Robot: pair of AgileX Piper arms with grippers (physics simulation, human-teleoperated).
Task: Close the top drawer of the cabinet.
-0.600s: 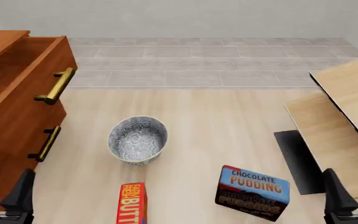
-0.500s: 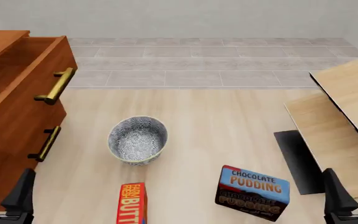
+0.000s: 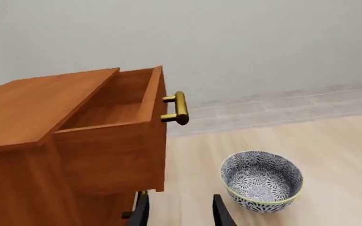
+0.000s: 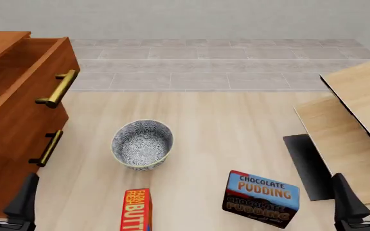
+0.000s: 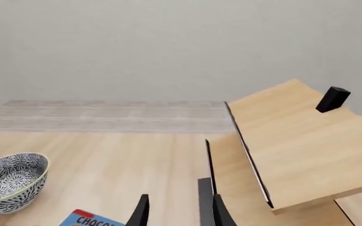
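The cabinet stands at the table's left, reddish-brown with brass bar handles. Its top drawer is pulled out toward the table's middle, its inside bare, its handle facing right. In the left wrist view the open top drawer juts out of the cabinet, its handle seen end-on. My left gripper is open at the near left edge, below the cabinet's lower drawers and apart from them. My right gripper is open at the near right, holding nothing.
A patterned bowl sits just right of the cabinet. A chocolate pudding box and a red butter box lie near the front edge. Pale tilted wooden boards fill the right side, with a small black block on top.
The left gripper's fingers have shifted very slightly to the right. The drawer and the objects on the table have not moved.
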